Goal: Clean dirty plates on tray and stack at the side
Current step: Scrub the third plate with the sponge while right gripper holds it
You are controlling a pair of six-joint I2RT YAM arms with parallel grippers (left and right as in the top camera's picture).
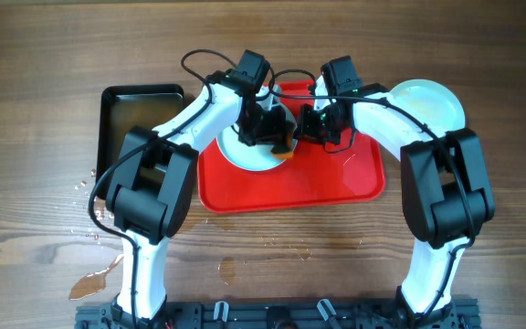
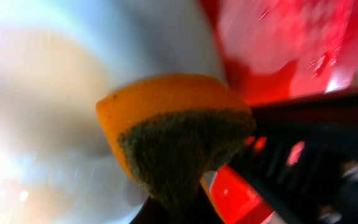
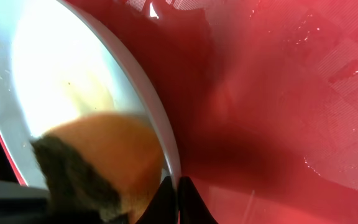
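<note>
- Wood table [image 1: 482, 274] had puddles [image 1: 94, 283].
- Left gripper [image 1: 265, 126] clenched the sponge [image 2: 173, 143] on the plate [image 3: 61, 81]; right gripper [image 3: 179, 202] looked pinched on its rim.
- Plate sat on the tray [image 3: 278, 124]; wet rim could've slipped free under hard scrubbing.

Both arms rise from the near-edge base: left arm [image 1: 164, 178] and right arm [image 1: 446, 183] elbow outward, forearms bent inward, wrists almost meeting. Left gripper [image 1: 267, 130] points down, clamped on a sponge [image 2: 179, 134]. Right gripper [image 1: 315, 124] sits low — dark fingertips [image 3: 189, 202] drawn together, pinching a plate [image 3: 61, 81] at its rim.
</note>
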